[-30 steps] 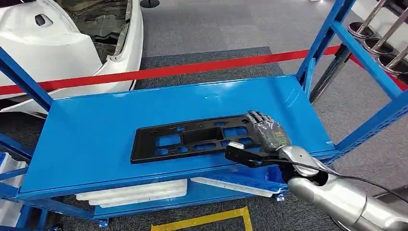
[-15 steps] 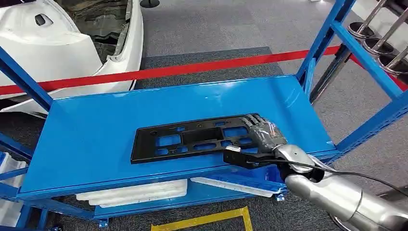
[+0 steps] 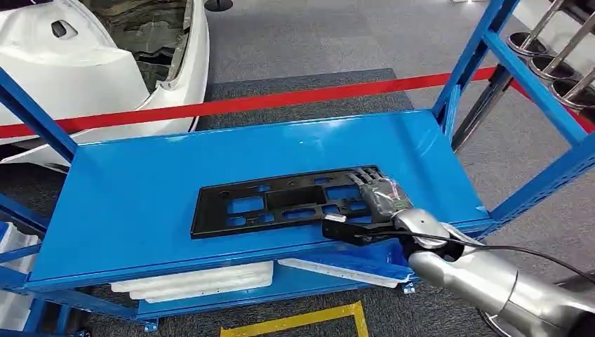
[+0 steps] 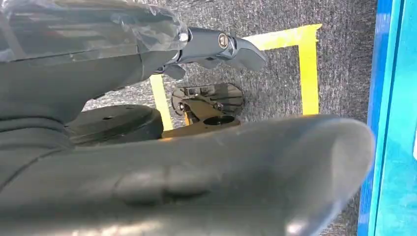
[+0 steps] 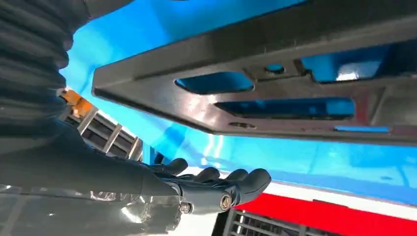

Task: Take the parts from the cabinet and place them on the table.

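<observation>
Black plastic panel (image 3: 281, 202): long, flat, roughly rectangular, pierced by several rectangular cut-outs through which blue shows. Lying flat on the top shelf (image 3: 140, 189) of the blue cabinet, long side running left to right, a little tilted, nearer the front edge than the back and right of the shelf's middle. Right end under the fingers (image 3: 379, 188) of the right hand (image 3: 382, 200), thumb beside the near edge. Seen close from the right wrist (image 5: 275, 93): ribbed dark frame, small holes between the openings, glossy in places. White flat parts (image 3: 193, 279) stacked on the lower shelf, partly hidden beneath the top one.
</observation>
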